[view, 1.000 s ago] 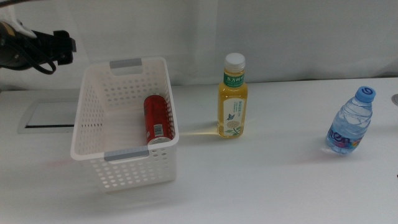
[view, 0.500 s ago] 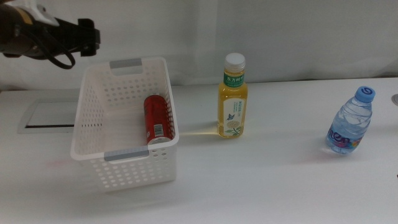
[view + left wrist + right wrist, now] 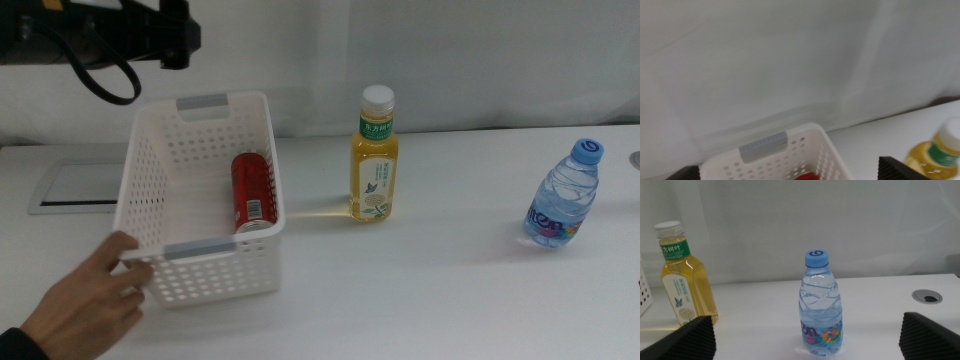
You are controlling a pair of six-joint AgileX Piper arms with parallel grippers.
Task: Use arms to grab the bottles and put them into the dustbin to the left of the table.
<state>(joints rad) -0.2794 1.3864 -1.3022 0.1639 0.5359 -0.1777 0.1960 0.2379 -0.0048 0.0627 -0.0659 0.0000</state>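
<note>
Left gripper (image 3: 175,35) spread wide, empty, above the dustbin's (image 3: 150,160) far rim; yellow-drink bottle (image 3: 374,155) upright toward 4 o'clock from it, nearer this arm; red can (image 3: 253,191) in the dustbin; a person's hand (image 3: 85,305) touches its near wall; right gripper (image 3: 805,340) wide open, empty, facing the water bottle (image 3: 821,305).

Red can (image 3: 807,176) (left wrist) mostly cropped

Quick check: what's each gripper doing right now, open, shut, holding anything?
Left gripper: open, empty, raised above the dustbin.
Right gripper: open, empty, facing the water bottle.
</note>
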